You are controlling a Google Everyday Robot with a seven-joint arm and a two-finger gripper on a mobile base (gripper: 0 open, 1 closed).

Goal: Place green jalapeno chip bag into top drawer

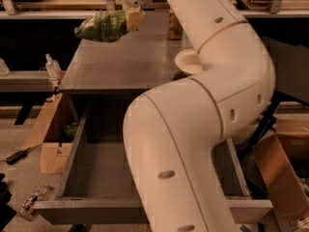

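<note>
green jalapeno chip bag [100, 26]: was held over left edge of countertop [120, 57]
gripper [131, 17]: clamped shut on its right end
top drawer [75, 153]: stood open

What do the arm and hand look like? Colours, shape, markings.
Arm: thick, smooth cream-white tubes with rounded joints, thin seam lines, small dark oval recesses. No cables or lettering visible. Hand, at top of frame above the cabinet top: white body, pale yellowish fingers.
</note>
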